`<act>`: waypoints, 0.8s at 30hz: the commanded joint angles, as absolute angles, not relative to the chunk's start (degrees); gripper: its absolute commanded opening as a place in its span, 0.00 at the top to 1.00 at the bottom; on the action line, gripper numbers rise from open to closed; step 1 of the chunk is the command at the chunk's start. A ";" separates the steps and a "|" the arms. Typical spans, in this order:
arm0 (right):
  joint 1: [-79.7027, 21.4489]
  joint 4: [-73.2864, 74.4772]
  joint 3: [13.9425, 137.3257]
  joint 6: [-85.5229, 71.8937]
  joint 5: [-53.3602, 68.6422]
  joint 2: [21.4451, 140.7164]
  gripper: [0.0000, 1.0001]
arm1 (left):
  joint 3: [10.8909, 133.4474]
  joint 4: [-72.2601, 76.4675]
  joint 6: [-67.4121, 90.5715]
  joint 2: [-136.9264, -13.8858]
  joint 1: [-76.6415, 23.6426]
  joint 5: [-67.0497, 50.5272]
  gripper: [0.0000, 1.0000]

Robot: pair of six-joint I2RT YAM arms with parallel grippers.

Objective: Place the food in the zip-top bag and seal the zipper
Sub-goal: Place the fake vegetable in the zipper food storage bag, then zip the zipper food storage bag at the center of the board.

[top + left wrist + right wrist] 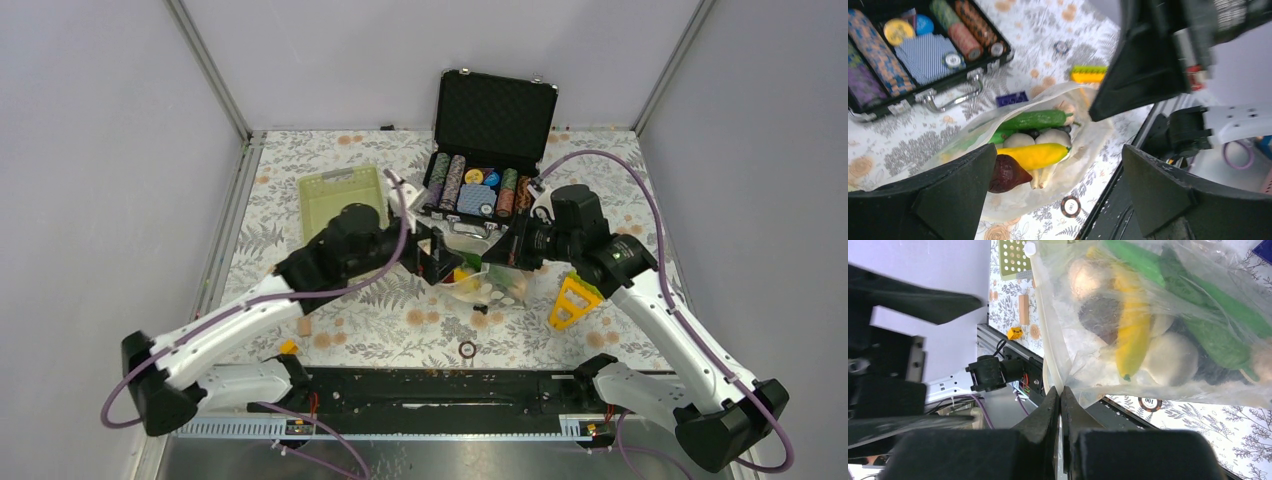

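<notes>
Bright even light, soft shadows, blurry close wrist foregrounds.

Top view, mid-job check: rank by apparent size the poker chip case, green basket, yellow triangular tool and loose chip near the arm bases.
Largest to smallest:
1. poker chip case, lid open
2. green basket
3. yellow triangular tool
4. loose chip

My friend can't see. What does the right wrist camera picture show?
The right gripper, shut, pinches the edge of the clear zip-top bag. Inside are a long yellow vegetable, green vegetables and white bulbs. A flowery tablecloth shows behind.
</notes>
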State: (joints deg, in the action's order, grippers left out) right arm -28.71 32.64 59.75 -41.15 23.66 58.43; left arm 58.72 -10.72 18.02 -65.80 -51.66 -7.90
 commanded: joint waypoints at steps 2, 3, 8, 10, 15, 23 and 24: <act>-28.30 33.55 65.56 -37.94 25.71 57.72 1.00 | 54.76 -7.22 16.87 -53.85 -51.93 -7.54 0.01; -28.30 34.19 66.05 -37.81 25.59 57.66 1.00 | 53.32 -6.69 16.52 -52.06 -51.91 -7.00 0.01; -28.30 35.93 67.80 -37.10 28.26 57.68 1.00 | 48.67 -9.16 15.25 -45.45 -51.87 -4.46 0.01; -28.30 37.60 69.79 -36.21 30.84 57.87 1.00 | 46.11 -9.59 12.17 -42.93 -51.92 -4.16 0.01; -28.28 43.34 73.61 -32.98 34.80 56.95 1.00 | 40.55 -9.63 7.82 -36.09 -51.82 -4.49 0.01; -28.30 45.98 73.26 -31.53 42.59 54.58 1.00 | 30.60 -6.29 3.18 -28.74 -50.40 -6.44 0.01; -28.30 46.16 73.41 -31.62 43.52 54.44 1.00 | 29.98 -6.48 2.11 -28.64 -49.99 -9.45 0.01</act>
State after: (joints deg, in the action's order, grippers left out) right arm -28.60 46.00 71.31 -32.97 36.10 55.86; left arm 33.08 -9.47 6.55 -28.47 -51.35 -5.39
